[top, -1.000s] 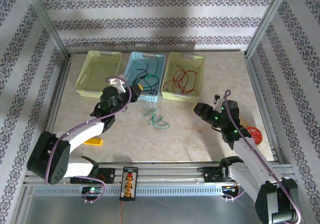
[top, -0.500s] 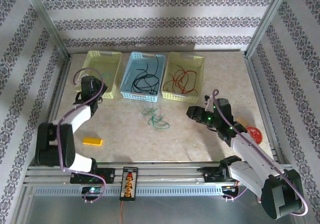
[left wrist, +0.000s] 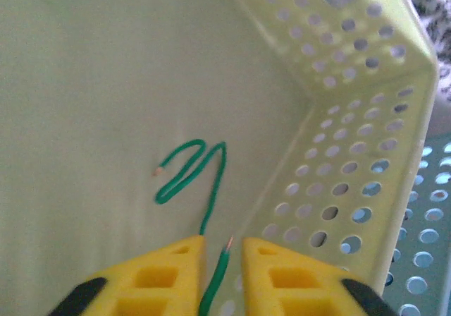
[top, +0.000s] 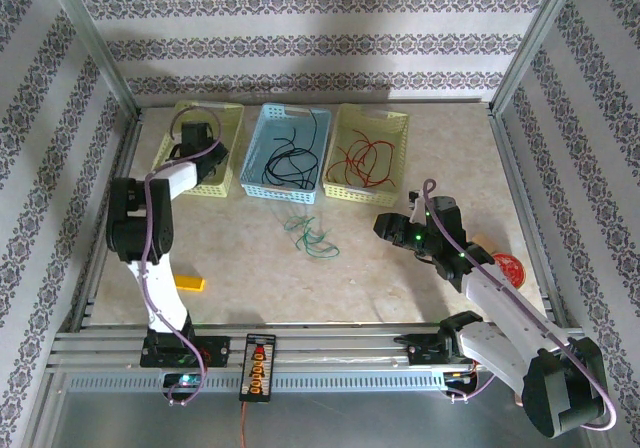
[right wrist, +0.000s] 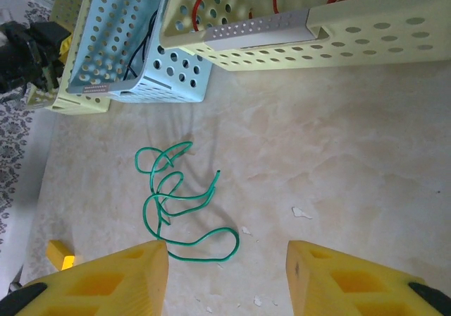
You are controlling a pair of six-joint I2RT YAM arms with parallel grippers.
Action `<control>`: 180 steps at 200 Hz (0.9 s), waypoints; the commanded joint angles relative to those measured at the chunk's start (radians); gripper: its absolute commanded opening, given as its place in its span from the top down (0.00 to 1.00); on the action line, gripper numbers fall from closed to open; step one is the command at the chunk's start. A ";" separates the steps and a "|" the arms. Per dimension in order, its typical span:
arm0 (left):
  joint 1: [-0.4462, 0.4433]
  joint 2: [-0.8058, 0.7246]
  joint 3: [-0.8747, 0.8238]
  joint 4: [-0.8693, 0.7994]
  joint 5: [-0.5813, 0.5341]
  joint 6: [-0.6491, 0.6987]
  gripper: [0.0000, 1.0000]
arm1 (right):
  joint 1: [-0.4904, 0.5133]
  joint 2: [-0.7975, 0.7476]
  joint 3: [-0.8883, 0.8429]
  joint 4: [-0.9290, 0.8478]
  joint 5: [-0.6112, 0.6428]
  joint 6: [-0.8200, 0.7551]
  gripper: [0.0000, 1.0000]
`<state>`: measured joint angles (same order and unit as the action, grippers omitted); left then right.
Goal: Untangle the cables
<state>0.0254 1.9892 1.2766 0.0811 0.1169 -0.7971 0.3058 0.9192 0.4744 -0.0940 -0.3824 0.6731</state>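
Observation:
My left gripper (top: 192, 133) is down inside the left yellow basket (top: 208, 109). In the left wrist view its yellow fingers stand a little apart, open (left wrist: 224, 242). A green cable (left wrist: 187, 171) runs loose through the gap and curls on the basket floor (left wrist: 84, 83). More green cables (top: 312, 236) lie tangled on the table. My right gripper (top: 385, 226) hovers to their right, open (right wrist: 225, 249), with the green tangle (right wrist: 176, 203) just ahead of its left finger. Black cables (top: 290, 158) lie in the blue basket (top: 262, 190). Red cables (top: 365, 158) lie in the right yellow basket (top: 345, 196).
The three baskets stand side by side at the back of the table. A small yellow block (top: 188, 284) lies at the front left, and a red round object (top: 508, 266) sits by the right arm. A black device with a red lead (top: 258, 365) rests on the front rail.
My left arm swung left from the blue basket into the left yellow basket, and its jaws parted around the green cable. The right gripper shifted slightly left, then stayed still.

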 commanded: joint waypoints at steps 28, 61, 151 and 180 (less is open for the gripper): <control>-0.052 0.102 0.135 -0.109 0.134 0.012 0.63 | 0.002 0.004 0.032 -0.017 0.014 -0.032 0.53; -0.086 0.131 0.168 -0.115 0.201 0.012 0.62 | -0.004 -0.008 0.032 -0.031 0.016 -0.041 0.52; -0.235 0.057 0.037 -0.058 0.146 -0.170 0.61 | -0.017 -0.027 0.032 -0.073 0.025 -0.065 0.53; -0.279 0.001 -0.010 -0.028 0.093 -0.212 0.59 | -0.015 -0.016 0.042 -0.093 0.014 -0.090 0.52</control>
<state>-0.2222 2.0689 1.3003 0.0280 0.2657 -0.9421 0.2966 0.9039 0.4782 -0.1570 -0.3775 0.6220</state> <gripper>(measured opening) 0.402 0.475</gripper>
